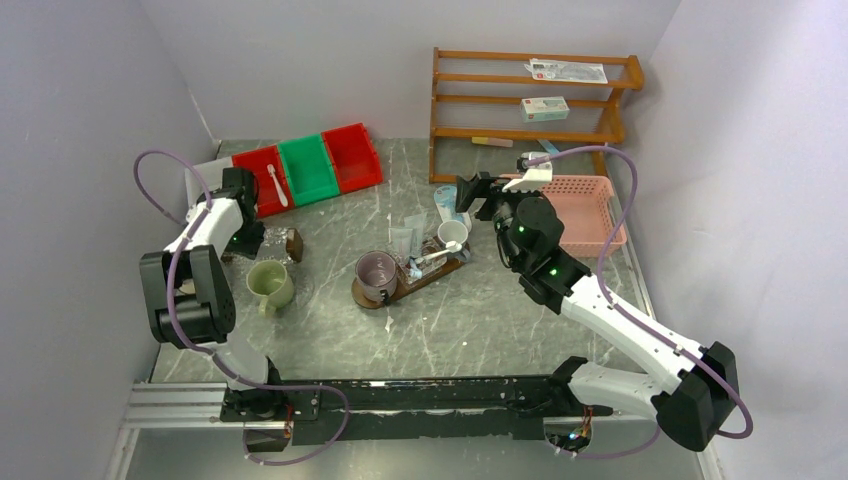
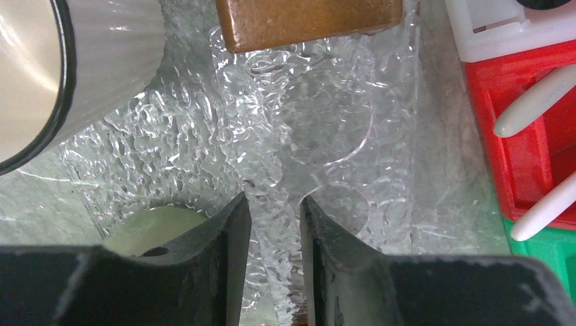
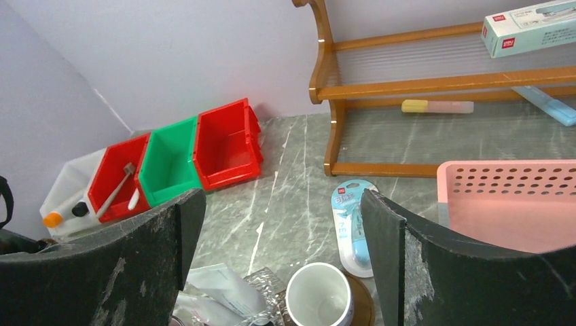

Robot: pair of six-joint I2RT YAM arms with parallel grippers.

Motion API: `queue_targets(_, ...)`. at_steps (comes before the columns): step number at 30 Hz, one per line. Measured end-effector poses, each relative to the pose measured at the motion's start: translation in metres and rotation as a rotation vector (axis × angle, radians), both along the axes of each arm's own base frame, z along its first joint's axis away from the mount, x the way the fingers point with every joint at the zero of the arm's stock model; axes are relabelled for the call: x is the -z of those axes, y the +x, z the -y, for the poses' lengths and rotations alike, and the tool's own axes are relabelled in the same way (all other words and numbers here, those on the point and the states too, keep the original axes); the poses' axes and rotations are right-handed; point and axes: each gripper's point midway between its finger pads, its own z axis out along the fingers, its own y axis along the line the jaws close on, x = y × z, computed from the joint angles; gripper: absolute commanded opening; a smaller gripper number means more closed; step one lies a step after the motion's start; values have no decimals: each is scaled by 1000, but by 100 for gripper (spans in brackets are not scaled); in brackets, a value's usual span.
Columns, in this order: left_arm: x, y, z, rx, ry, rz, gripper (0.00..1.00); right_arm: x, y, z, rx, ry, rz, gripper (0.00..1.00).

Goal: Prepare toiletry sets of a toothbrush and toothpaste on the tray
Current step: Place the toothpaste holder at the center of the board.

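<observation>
One long oval dark brown wooden tray (image 1: 432,276) is lying mid-bench, carrying two cups: a metallic purple cup (image 1: 375,272) at its near-left end and a white mug (image 1: 452,233) at its far-right end. One slim white toothbrush (image 1: 437,257) is resting between them. A third cup, the pale green mug (image 1: 268,283), is standing off the tray, to its left.

Right fingers (image 3: 136,265) are hanging wide apart above the white mug, holding nothing. Left fingers (image 2: 231,238) are standing narrowly apart over a clear rippled object with a brown end; cannot tell whether they are pinching it.
</observation>
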Motion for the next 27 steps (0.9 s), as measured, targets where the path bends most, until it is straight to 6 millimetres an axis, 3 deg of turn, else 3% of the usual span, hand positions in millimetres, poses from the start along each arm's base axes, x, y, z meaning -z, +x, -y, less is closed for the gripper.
queue_targets(6, -10, -1, 0, -25, -3, 31, 39, -1, 0, 0, -1, 2, 2, 89)
queue_targets(18, -19, -7, -1, -16, 10, 32, 60, -6, -3, 1, -3, 16, 11, 89)
queue_targets(22, -42, -7, -3, 44, 37, 59, 68, -6, -3, 2, -2, 16, 12, 89)
queue_targets(27, -84, 13, -10, 168, 114, 120, 74, -10, -5, 5, 1, 15, 24, 91)
